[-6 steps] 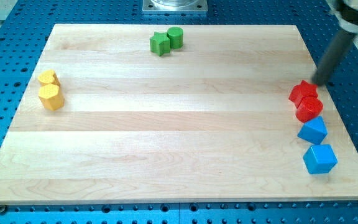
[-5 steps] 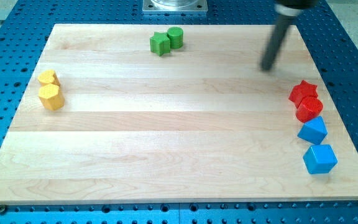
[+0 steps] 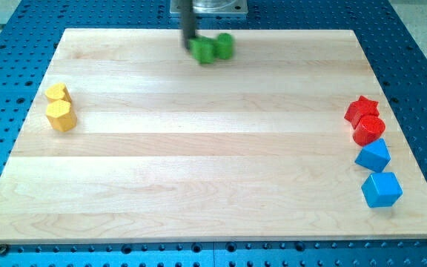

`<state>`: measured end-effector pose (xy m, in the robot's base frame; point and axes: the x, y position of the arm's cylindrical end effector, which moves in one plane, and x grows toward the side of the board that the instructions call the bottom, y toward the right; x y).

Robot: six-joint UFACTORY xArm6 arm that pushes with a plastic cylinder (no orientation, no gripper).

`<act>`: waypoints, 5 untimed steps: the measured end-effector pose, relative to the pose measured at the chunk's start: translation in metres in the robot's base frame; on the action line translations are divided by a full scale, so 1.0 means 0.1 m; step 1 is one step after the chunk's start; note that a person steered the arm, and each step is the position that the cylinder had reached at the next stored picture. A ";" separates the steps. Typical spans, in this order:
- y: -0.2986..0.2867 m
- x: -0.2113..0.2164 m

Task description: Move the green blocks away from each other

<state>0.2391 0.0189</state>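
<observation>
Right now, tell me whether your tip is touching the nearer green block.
Cannot tell. In the camera view my tip sits at the view's left edge of the blurred green block, no gap visible, but blur hides actual contact.

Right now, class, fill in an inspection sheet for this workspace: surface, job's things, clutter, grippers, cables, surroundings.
Surface: pale wooden board, lying flat.
Job's things: two green blocks at the view's top, blurred; the left green block and the right green block look touching, not yet apart.
Clutter: two yellow blocks at the view's left; red star block, red round block and two blue blocks at the view's right.
Grippers: none; my tip sits against the left side of the left green block.
Cables: nothing seen.
Surroundings: blue perforated base; grey metal mount at the view's top.
</observation>
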 end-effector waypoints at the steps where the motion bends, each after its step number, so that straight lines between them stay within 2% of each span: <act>1: 1.07 0.14; 2: 1.58 0.02; 3: 1.91 0.30; 4: 1.99 0.55; 5: 1.80 0.04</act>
